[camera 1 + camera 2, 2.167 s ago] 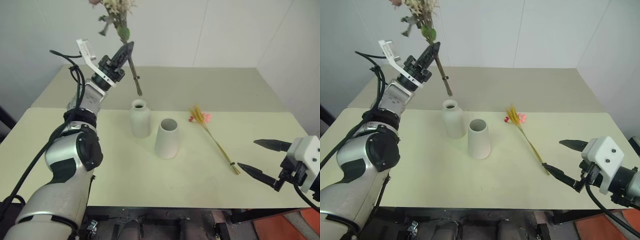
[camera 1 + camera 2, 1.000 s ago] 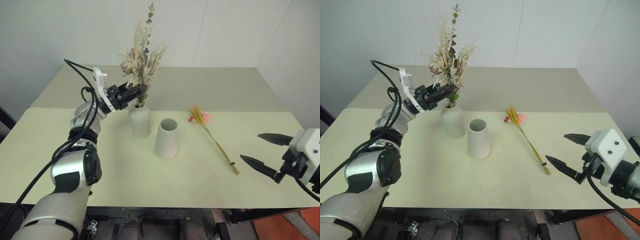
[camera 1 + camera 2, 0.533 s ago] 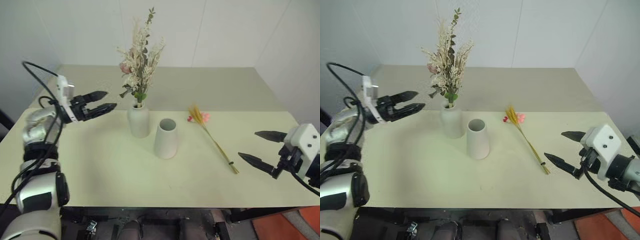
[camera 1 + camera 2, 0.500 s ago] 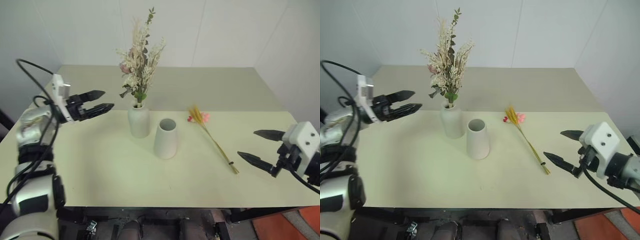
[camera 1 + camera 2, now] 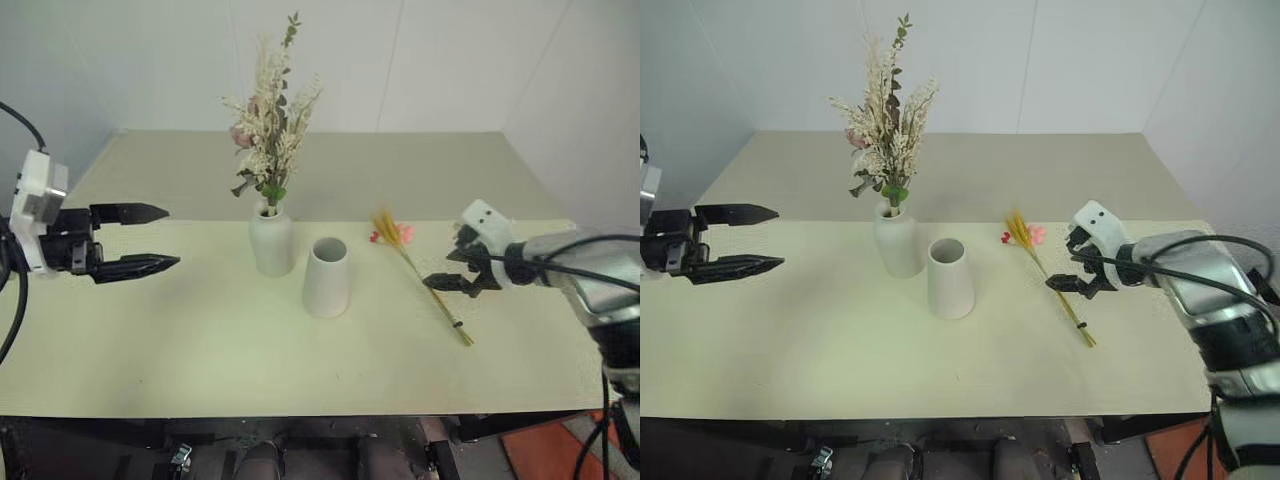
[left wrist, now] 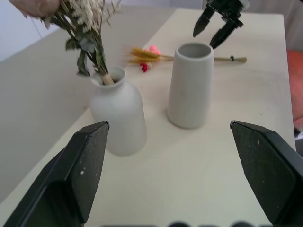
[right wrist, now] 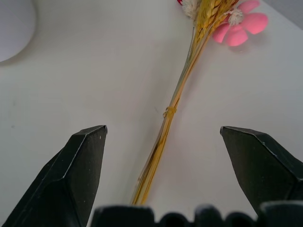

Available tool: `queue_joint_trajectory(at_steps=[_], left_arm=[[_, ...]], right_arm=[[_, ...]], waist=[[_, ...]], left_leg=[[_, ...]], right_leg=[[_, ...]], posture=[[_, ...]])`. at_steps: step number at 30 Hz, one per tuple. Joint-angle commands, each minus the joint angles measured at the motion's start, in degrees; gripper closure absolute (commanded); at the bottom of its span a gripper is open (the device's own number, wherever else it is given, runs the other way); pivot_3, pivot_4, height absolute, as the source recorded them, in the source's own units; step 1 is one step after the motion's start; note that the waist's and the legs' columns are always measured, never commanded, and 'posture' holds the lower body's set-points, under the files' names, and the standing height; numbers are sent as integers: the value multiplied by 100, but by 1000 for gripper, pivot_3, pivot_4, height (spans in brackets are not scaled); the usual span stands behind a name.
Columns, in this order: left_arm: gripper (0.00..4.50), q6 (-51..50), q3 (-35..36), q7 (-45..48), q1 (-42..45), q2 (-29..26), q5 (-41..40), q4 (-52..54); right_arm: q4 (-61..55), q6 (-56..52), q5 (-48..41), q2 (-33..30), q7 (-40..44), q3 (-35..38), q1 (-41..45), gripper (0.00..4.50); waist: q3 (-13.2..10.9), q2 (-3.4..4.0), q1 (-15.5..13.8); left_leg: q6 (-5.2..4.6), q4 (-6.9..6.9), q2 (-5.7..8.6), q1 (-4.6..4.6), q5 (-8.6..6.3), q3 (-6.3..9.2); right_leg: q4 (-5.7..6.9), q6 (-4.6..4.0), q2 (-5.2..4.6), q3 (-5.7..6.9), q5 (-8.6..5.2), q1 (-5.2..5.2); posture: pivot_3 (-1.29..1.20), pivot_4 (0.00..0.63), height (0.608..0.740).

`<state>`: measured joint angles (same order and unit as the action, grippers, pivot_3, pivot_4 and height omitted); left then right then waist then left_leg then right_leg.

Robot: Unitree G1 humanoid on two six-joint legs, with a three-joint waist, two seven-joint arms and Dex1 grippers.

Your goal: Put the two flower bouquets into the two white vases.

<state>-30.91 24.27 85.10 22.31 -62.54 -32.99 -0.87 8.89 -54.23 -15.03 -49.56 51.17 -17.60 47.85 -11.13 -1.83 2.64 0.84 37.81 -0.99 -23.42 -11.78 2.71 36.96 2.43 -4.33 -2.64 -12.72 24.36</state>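
Half done, by the look of it: bushy dried bunch point(image 5: 268, 120) stands upright in the bottle-shaped vase point(image 5: 271, 240), while the tapered vase point(image 5: 327, 277) just beside it is empty. Thin sprig point(image 5: 425, 275) lies flat on the table point(image 5: 200, 340), to the right of both vases. Right gripper point(image 5: 452, 270) hangs over its stem, fingers apart on either side and gripping nothing; left gripper point(image 5: 140, 239) is well off to the left, fingers spread, empty.

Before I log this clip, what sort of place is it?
Probably a bare test room or lab corner: one plain cream table against blank white walls, holding just a bottle-shaped vase with a dried bunch, a cone vase and a thin sprig.
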Motion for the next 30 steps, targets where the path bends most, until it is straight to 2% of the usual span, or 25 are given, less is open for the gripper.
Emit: queue_joint_trajectory(at_steps=[1,4,7,9,18,21,24,27,29,30], left_arm=[[50,-14,442,-15,-363,-175,-164,358],[50,25,653,-53,-739,-162,-234,552],[0,30,800,-168,-997,-122,-269,696],[0,38,890,-208,-1137,-101,-290,774],[0,73,1108,-378,-1432,-127,-419,867],[0,99,1126,-371,-1432,-164,-418,832],[0,99,1175,-348,-1409,-208,-435,788],[0,38,1271,-357,-1374,-231,-502,711],[0,12,1309,-362,-1351,-215,-566,646],[0,-5,1314,-359,-1324,-206,-608,585]], right_arm=[[809,249,433,294,104,-248,522,0],[1544,435,729,629,177,-459,839,0],[2096,566,962,886,267,-572,1094,631],[2447,650,1133,1013,268,-622,1211,1217],[3124,845,1561,1349,257,-476,1447,4489],[3134,841,1566,1443,-263,-109,1453,4489],[2797,1382,1399,1593,-1533,875,1303,4489],[1527,3131,1115,1901,-2898,2201,600,4489],[606,4066,871,2168,-3259,2774,164,4489],[-1,4172,364,2368,-3181,3156,-16,4489]], waist=[[-1,1,1],[-1,2,-14],[-2,2,-21],[-2,3,-10],[-2,4,13],[-2,4,14],[-3,5,10],[-4,6,1],[-4,7,-3],[-4,7,-6]], left_leg=[[0,0,0,-1,0,0],[0,0,1,0,0,2],[0,0,1,2,0,1],[0,0,1,4,0,1],[0,0,0,11,0,1],[0,0,-1,11,0,2],[0,-1,1,8,0,2],[0,-7,0,2,0,6],[0,-11,0,1,0,6],[0,-11,1,2,0,5]], right_leg=[[0,-1,0,0,0,2],[3,-1,-1,4,1,-1],[2,0,-1,5,1,-4],[2,-1,-1,4,1,-3],[5,-3,2,4,2,-5],[5,-3,2,3,2,-6],[7,-5,2,2,3,-1],[6,-5,2,5,3,2],[6,-5,2,4,3,4],[7,-4,1,3,3,4]], posture=[[0,150,740],[0,150,740],[0,150,740],[0,150,740],[0,150,740],[0,150,740],[0,150,740],[0,150,740],[0,150,740],[0,150,740]])
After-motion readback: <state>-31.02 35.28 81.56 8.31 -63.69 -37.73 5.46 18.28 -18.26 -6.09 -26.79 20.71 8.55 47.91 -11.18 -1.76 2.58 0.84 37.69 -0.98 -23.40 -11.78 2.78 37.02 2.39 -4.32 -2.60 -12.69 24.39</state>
